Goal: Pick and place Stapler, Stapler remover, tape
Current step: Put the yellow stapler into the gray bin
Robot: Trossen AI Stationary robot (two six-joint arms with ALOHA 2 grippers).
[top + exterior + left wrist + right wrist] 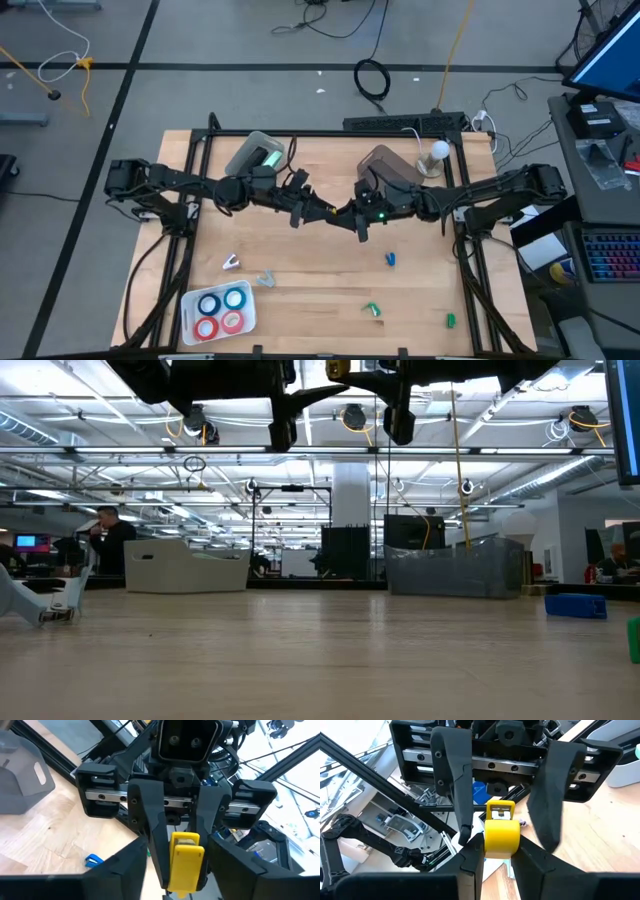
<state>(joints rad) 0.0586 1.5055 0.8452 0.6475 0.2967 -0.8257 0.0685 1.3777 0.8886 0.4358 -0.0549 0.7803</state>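
- Wooden table: the two arms meet above its middle, well clear of the surface.
- White tray, near-left corner: it holds the tape, four rolls, two blue and two red. This part of the task appears done.
- Pale stapler remover: it lies on the bare wood just beyond the tray, apart from it. A small grey piece lies near it. Neither is placed yet.
- Left gripper: it hangs at mid-table, facing the right gripper. Its fingers are spread wide, one on each side of the yellow item, and grip nothing.
- Yellow stapler: judged a small stapler by its shape. It is held in the air between the two grippers, not on the table.
- Right gripper: its fingers are clamped on the yellow stapler, one on each flank.
- Step in hand: this looks like a hand-over between the arms. The pictures alone cannot show which arm gives and which receives.
- Right half of the table: a blue piece, a green piece and a second green piece lie loose and well apart.
- Far edge: two grey bins stand behind the arms.
- Remaining work, as judged: place the stapler, then pick up the stapler remover and place it.
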